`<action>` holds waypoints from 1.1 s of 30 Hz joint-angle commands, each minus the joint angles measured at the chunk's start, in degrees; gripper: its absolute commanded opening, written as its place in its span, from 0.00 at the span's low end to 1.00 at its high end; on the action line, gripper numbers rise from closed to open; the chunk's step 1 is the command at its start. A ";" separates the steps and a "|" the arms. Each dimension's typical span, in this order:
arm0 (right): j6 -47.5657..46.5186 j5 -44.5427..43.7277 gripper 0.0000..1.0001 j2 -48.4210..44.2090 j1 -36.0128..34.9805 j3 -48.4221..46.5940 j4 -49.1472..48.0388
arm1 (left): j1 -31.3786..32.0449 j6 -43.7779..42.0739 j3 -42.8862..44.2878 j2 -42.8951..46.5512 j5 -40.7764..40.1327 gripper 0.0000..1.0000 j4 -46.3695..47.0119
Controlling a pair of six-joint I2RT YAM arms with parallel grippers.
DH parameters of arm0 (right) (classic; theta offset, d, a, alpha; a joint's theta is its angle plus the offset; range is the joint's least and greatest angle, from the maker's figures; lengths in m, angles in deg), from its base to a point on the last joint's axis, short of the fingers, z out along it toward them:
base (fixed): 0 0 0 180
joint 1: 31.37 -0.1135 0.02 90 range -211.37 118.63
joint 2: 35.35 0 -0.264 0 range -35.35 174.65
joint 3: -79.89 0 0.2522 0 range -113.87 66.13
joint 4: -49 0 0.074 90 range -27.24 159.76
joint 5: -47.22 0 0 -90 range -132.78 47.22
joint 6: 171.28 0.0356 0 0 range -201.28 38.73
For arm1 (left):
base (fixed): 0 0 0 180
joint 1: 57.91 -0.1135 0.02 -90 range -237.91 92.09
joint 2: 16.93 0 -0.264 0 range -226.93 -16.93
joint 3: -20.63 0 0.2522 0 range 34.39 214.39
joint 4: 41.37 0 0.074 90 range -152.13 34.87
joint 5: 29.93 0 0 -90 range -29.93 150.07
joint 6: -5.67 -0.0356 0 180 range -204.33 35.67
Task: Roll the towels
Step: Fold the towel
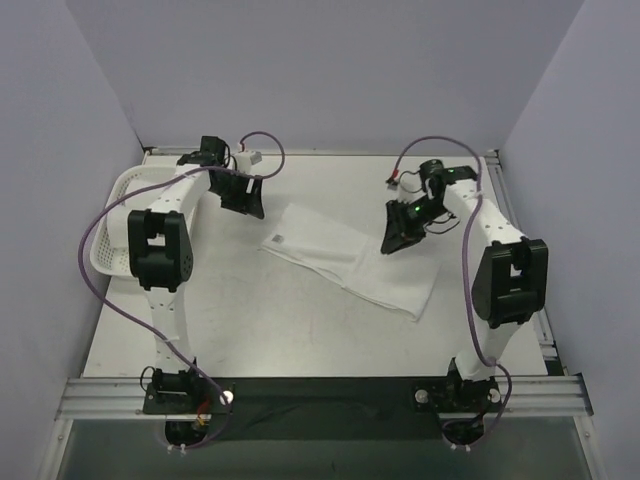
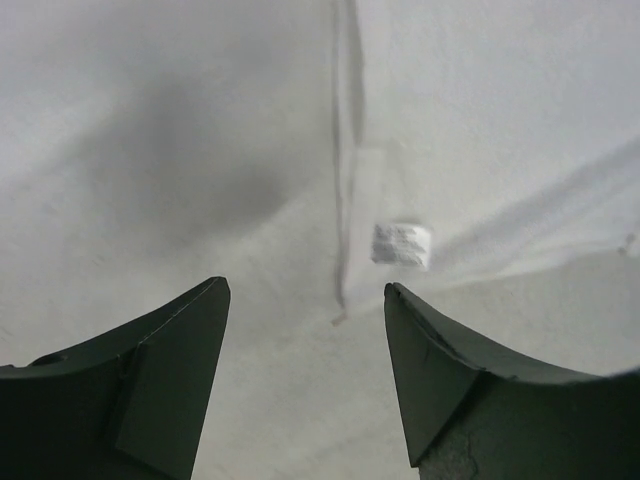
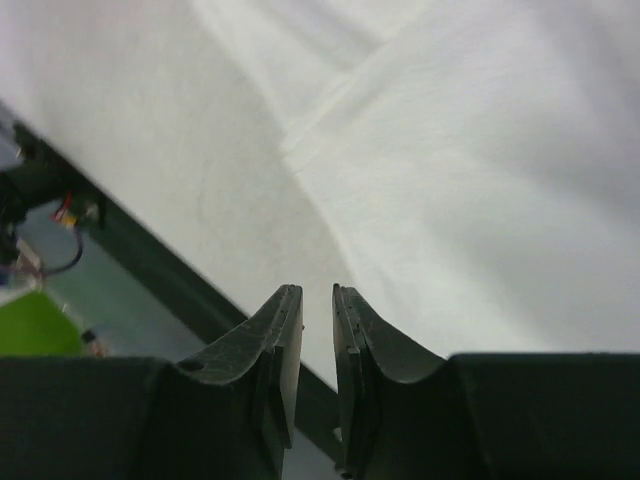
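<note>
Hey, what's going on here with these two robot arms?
Two arms are working on a white towel that lies flat and unrolled on the table. The left gripper hovers with jaws open at the towel's far-left corner, near its label. The right gripper is above the far edge of the towel's right part, jaws nearly closed with nothing visible between them. A white basket stands at the table's left edge.

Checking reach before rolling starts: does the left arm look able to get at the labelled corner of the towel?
Probably yes. The left gripper hangs open right above the towel edge beside the label, with only cloth and table below; the basket sits off to the side.
</note>
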 commanded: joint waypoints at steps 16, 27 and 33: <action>-8.31 -22.33 0.19 12.75 13.79 -0.91 -0.27 | 15.53 16.43 -23.65 9.64 -4.52 0.67 13.87; -1.63 -3.18 0.16 8.28 5.29 13.51 -1.15 | 9.12 5.54 -3.72 -6.00 -13.04 0.45 11.76; 2.85 9.31 0.23 4.15 -2.56 13.96 -0.98 | 6.49 3.59 19.23 -15.78 -6.65 0.66 2.71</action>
